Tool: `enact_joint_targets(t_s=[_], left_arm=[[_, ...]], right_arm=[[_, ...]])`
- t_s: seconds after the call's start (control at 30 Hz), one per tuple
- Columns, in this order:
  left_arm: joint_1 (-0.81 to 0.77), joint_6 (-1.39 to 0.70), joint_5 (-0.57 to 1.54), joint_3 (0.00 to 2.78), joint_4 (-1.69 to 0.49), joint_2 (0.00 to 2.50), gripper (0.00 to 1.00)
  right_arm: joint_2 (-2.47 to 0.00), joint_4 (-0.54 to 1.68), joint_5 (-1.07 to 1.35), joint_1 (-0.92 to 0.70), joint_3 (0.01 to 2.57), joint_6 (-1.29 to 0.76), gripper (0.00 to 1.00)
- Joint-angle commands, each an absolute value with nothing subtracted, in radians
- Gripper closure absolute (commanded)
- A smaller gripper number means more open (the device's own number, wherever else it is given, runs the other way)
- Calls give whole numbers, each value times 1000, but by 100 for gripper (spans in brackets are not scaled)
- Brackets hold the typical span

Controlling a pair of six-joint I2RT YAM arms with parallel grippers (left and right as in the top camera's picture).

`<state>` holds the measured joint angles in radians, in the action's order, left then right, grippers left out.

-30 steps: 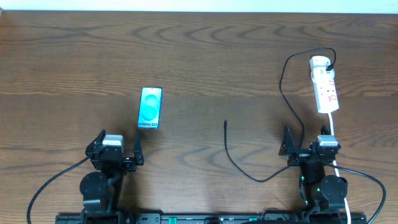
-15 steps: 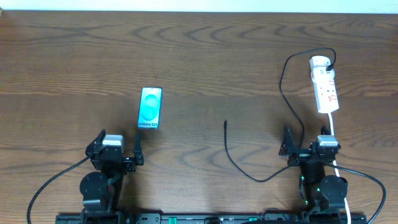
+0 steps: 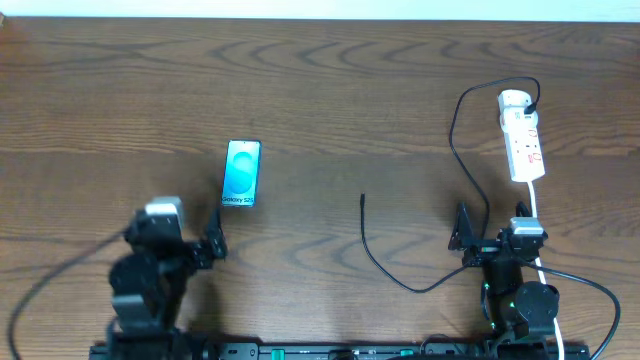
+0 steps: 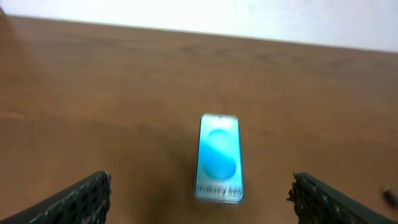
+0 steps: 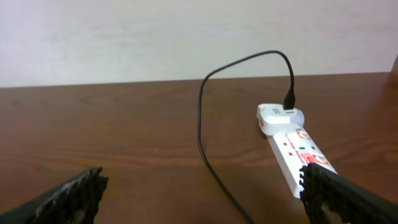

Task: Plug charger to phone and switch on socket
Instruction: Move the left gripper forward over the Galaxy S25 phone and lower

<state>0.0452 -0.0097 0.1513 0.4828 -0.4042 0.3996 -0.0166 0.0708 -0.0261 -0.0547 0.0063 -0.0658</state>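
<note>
one phone (image 3: 242, 172), one charger (image 3: 363, 220), one socket (image 3: 523, 140); left jaws and right jaws both wide apart, empty

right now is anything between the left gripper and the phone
Nothing visible does. Only bare table lies between the open left gripper and the phone, which lies screen up ahead of it. The charger has its plug tip off to the right, apart from the phone.
</note>
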Motion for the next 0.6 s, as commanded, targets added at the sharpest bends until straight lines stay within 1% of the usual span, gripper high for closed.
enact_joint_targets(t_s=[0.0,0.1,0.13,0.17,0.3,0.4,0.57], left_arm=[[50,-28,148,722,-466,628,7],[49,-15,159,1000,-646,868,7],[49,17,178,1114,-737,957,7],[49,47,198,1311,-907,1108,7],[49,52,199,1672,-1251,1380,7],[49,46,199,1816,-1398,1506,7],[49,20,199,1835,-1446,1589,7]], right_arm=[[-7,75,-20,-46,5,-54,1],[-7,75,-20,-46,5,-54,1],[-7,75,-20,-46,5,-54,1],[-7,75,-20,-46,5,-54,1],[-7,75,-20,-46,5,-54,1],[-7,75,-20,-46,5,-54,1],[-7,75,-20,-46,5,-54,1]])
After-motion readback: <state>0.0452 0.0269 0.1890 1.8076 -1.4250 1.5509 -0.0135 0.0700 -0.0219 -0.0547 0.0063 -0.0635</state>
